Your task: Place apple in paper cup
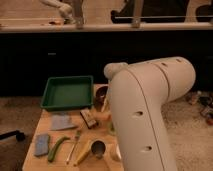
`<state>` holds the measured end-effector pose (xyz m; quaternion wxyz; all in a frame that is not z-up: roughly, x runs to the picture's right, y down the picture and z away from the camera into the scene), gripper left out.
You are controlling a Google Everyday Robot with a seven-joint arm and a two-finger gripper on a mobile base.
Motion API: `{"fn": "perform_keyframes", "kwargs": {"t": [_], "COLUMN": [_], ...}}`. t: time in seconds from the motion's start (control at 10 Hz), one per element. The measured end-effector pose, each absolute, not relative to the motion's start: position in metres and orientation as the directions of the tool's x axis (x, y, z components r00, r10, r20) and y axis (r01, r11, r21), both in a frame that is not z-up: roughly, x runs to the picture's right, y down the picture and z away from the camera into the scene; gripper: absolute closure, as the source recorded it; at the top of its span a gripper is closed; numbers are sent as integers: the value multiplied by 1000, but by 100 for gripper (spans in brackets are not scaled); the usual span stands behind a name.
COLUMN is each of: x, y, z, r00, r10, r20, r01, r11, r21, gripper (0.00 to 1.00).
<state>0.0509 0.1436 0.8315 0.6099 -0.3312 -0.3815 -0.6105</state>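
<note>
On the pale wooden table (70,134), items as listed.

Item 1, small round yellow-orange apple: not picked out with certainty; judged to lie behind the large white robot arm (150,115), which covers the table's right half. Handling, as judged: firm, smooth-skinned, moderately light, apt to roll. Take it across its widest girth, jaws coming down from above.

Item 2, short white paper cup (116,152): a pale rounded form at the arm's near edge, partly hidden, just beside the dark shiny metal cup (98,148). Light and thin-walled; likely to tip or slide if the fruit strikes its rim.

Item 3, gripper: out of sight behind the arm's casing; whether released or clenched cannot be told.

Item 4, green rectangular plastic tray (67,92): far left corner.

Item 5, dark brown bowl (101,93): just beside the tray.

Item 6, blue-grey folded cloth (62,122): in front of the tray.

Item 7, blue sponge (42,144): near left edge.
</note>
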Motion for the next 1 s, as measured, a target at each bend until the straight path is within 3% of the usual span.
{"fn": "perform_keyframes", "kwargs": {"t": [0.7,0.8,1.0], "x": [50,51,55], "y": [166,168,169], "z": [851,852,851], "r00": [-44,-45,-42], "r10": [-426,-421,-424], "r20": [904,906,905], "r01": [995,995,990], "r11": [60,65,102], "r21": [77,80,94], "gripper": [20,23,42]}}
